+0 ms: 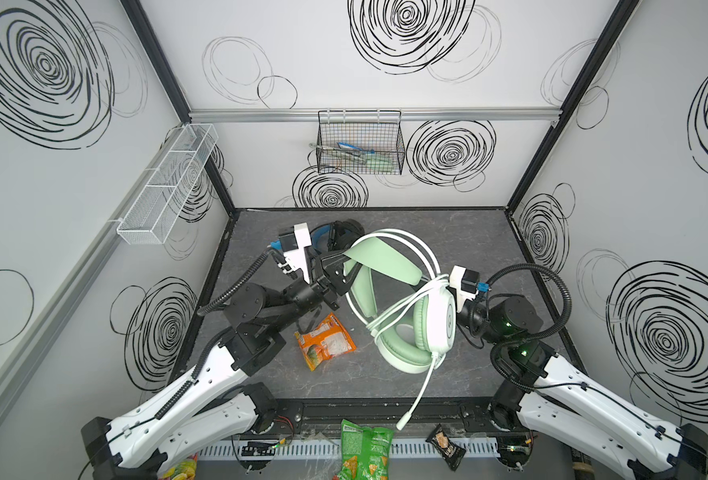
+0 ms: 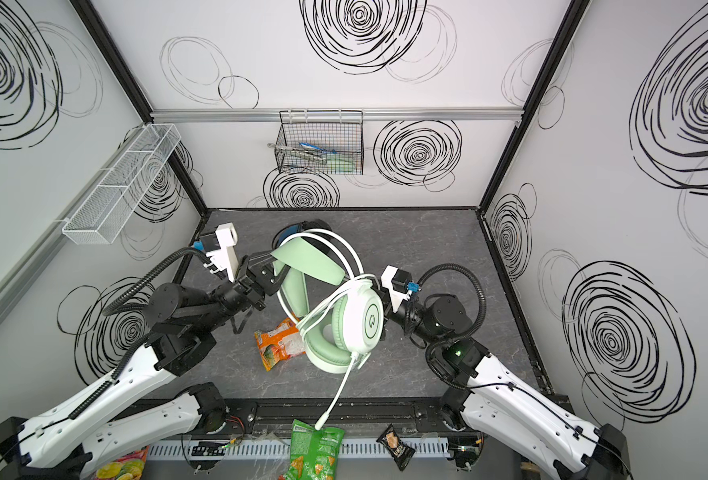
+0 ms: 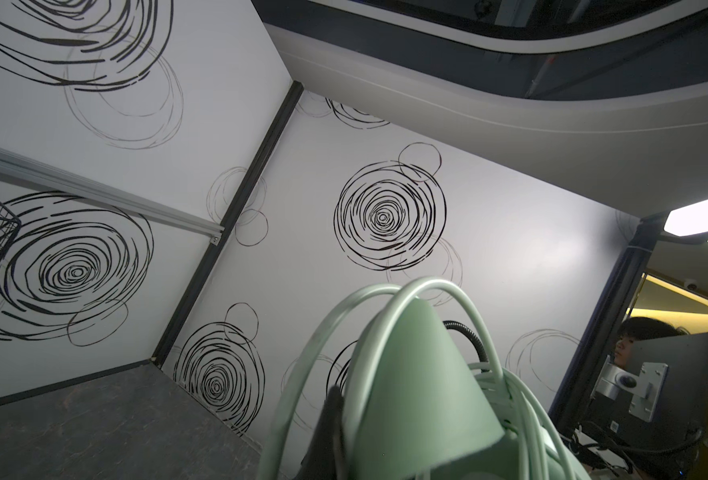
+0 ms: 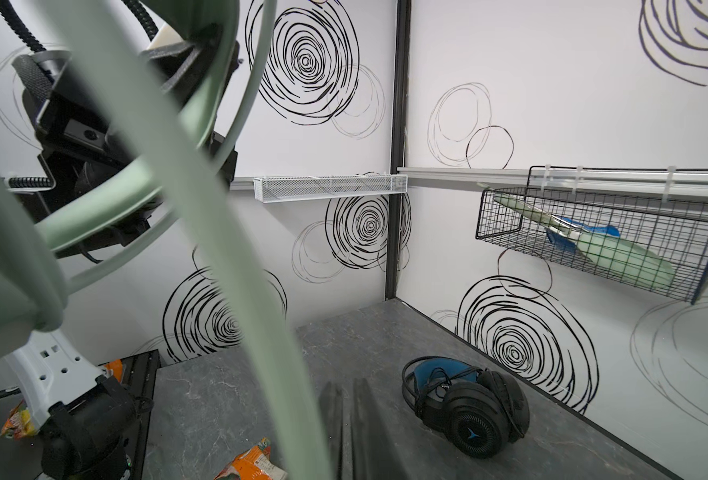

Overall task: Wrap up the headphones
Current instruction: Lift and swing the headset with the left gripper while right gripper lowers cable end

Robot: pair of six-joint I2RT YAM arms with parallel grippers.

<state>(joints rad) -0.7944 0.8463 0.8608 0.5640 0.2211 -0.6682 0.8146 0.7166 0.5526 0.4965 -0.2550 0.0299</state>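
Grey tabletop | mint headset raised above orange snack bag, black headset beyond that bag | left gripper pinching headband; right gripper fingers nearly together, hold unclear | I'd pinch dangling cable and wind it snugly.

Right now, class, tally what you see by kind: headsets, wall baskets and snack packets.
Headsets: 2 (mint-green headset, black headset)
Wall baskets: 2 (white mesh basket, black wire basket)
Snack packets: 4 (orange packet, green bag, small dark packet, multicoloured bag)
Total: 8

Raised headset hangs just right of the pouch; second headset lies on the table behind the pouch.
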